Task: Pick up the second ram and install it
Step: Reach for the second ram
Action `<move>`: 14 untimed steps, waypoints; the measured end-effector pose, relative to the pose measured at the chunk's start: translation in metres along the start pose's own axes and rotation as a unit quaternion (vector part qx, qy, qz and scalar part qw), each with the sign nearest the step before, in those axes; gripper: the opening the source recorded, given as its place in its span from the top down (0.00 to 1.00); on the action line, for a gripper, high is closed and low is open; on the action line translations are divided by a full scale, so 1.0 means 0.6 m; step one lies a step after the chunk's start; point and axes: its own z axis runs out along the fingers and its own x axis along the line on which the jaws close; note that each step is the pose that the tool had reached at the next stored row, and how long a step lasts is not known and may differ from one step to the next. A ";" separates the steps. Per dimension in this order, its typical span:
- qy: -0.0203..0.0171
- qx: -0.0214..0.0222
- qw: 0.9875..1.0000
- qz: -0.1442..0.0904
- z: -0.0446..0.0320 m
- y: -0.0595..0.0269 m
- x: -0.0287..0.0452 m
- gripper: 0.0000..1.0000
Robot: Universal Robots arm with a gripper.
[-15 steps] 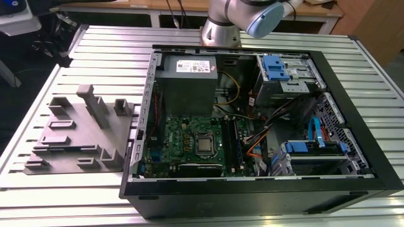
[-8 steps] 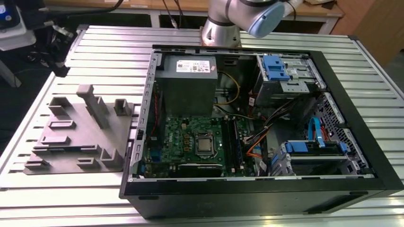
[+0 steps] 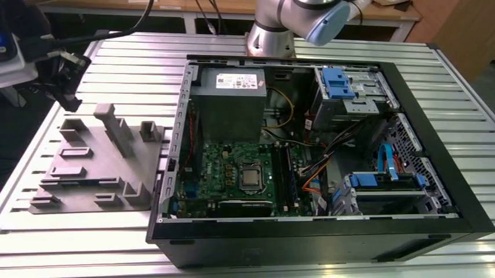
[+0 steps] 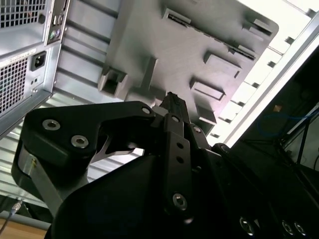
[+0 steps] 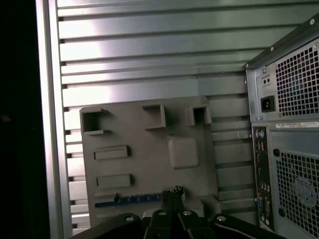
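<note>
on the tray (image 5: pixel 144 167), the tool (image 5: pixel 172 193) partly hides the second ram (image 5: pixel 124 200)

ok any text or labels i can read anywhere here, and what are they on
In the exterior view, the white label on the grey power supply: too blurred to read.
In the first wrist view, the label strip on the case's rear panel: too small to read.
No other text.

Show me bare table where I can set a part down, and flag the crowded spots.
Free: the table between the tray and its far edge, and the strip between the tray and the near edge. Crowded: inside the case, packed with board, cables and drive cages.
</note>
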 end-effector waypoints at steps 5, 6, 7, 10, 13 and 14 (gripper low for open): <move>0.000 0.000 1.000 0.000 0.013 -0.010 0.008 0.93; 0.000 0.000 1.000 0.000 0.015 -0.011 0.010 0.93; 0.000 0.000 1.000 0.000 0.017 -0.012 0.013 0.93; 0.000 0.000 1.000 0.000 0.023 -0.016 0.022 0.93; 0.000 0.000 1.000 0.000 0.031 -0.021 0.027 0.93; 0.000 0.000 1.000 0.000 0.033 -0.023 0.029 0.93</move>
